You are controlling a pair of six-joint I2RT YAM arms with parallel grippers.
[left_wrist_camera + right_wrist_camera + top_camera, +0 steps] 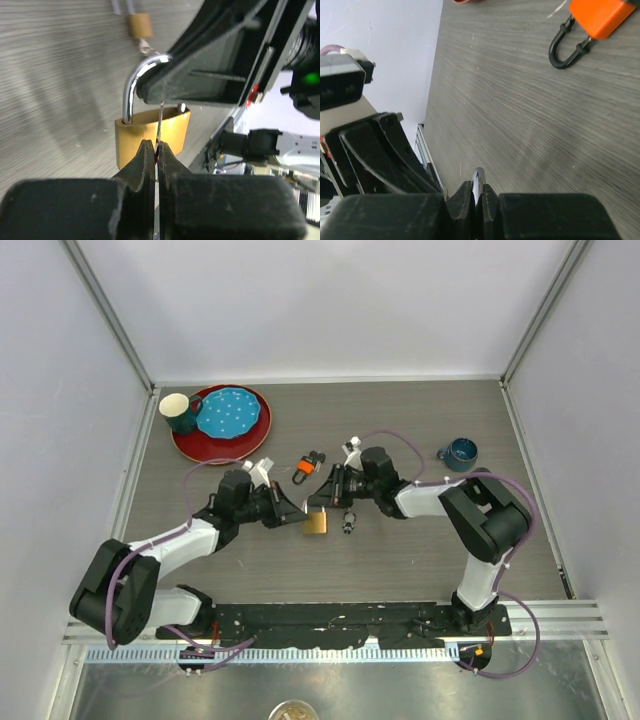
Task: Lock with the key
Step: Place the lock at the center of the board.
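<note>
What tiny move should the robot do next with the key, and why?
Probably nudge the left gripper so the key lines up with the keyhole of the brass padlock. The key is pinched edge-on, its blade crossing the lock's body, while the right gripper pinches the shackle to steady it. I cannot see the keyhole itself.

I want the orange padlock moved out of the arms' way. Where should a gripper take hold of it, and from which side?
Probably the blocky body of the orange padlock, coming straight down from above and closing across its two side faces. It lies flat on the table, so those faces are exposed, whereas the thin black shackle hugs the surface.
</note>
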